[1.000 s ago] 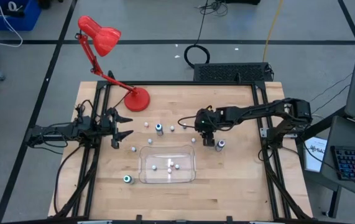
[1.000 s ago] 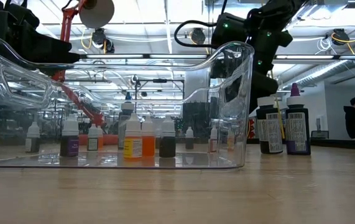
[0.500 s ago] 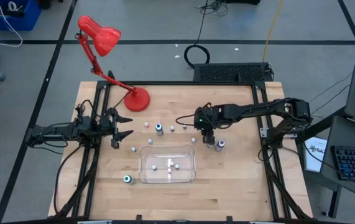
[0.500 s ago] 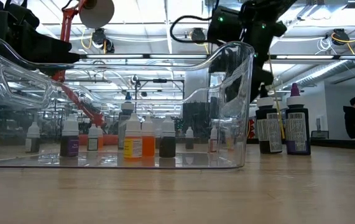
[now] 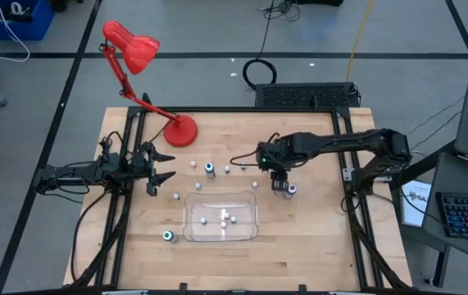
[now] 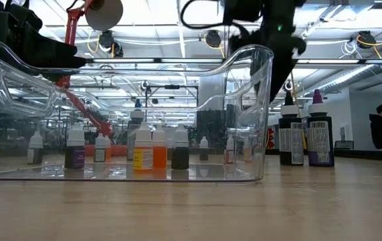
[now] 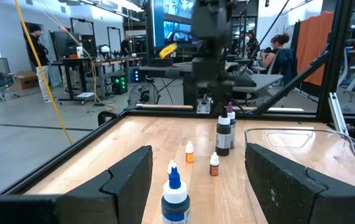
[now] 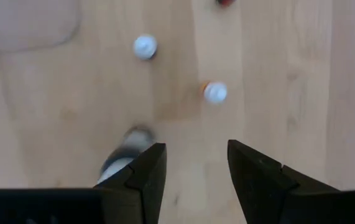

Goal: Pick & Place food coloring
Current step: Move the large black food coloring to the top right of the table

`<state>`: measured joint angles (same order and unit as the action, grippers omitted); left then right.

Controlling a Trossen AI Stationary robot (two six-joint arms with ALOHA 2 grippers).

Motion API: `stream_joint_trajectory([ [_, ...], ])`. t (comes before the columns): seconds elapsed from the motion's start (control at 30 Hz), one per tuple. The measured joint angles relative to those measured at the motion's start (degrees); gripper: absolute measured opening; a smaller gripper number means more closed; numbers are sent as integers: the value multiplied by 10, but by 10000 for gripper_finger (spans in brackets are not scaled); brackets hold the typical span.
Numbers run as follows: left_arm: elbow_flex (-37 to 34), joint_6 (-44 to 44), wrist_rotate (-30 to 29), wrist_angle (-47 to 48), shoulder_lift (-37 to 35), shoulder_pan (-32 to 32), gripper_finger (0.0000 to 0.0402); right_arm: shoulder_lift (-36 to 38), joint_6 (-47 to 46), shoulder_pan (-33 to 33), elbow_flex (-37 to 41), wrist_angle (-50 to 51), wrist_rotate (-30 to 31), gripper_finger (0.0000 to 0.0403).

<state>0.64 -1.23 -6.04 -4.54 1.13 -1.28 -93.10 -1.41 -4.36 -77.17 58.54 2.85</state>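
Several small food coloring bottles stand upright on their bases on the wooden table; three of them are marked [image 5: 210,170], [image 5: 174,197], [image 5: 168,236]. More bottles [image 6: 142,155] stand inside the clear tray [image 5: 191,231]. Two dark bottles [image 6: 304,137] stand right of the tray. My right gripper [image 5: 279,185] hangs open above and just beside them, pointing steeply down with nothing between its fingers [image 8: 252,180]. A blurred bottle [image 8: 124,158] shows beside one finger. My left gripper [image 5: 158,168] waits open at the table's left edge, with a blue bottle [image 7: 175,199] standing ahead of it.
A red desk lamp [image 5: 180,131] stands on the table's far left part, its head [image 5: 131,43] reaching out past the far edge. A black frame [image 5: 344,147] runs along the table's sides. Bare wood [image 5: 299,246] lies near the front right. People work in the room behind [image 7: 37,43].
My right gripper has risen from down beside the two dark bottles to well above them and has tipped further downward. The gap between its fingers looks unchanged. The two dark bottles stand where they were.
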Motion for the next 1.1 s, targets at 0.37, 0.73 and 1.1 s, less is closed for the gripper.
stream_joint_trajectory([
  [0.37, 0, 0, 0, 0, 0, 0, 258, 1, -105, 76, -37, 101, 1, 176],
  [0.73, 0, 0, 0, 0, 0, 0, 257, 1, -110, 81, 26, 30, 2, 187],
  [1.1, 0, 0, 0, 0, 0, 0, 257, 1, -110, 77, 67, -15, 1, 184],
])
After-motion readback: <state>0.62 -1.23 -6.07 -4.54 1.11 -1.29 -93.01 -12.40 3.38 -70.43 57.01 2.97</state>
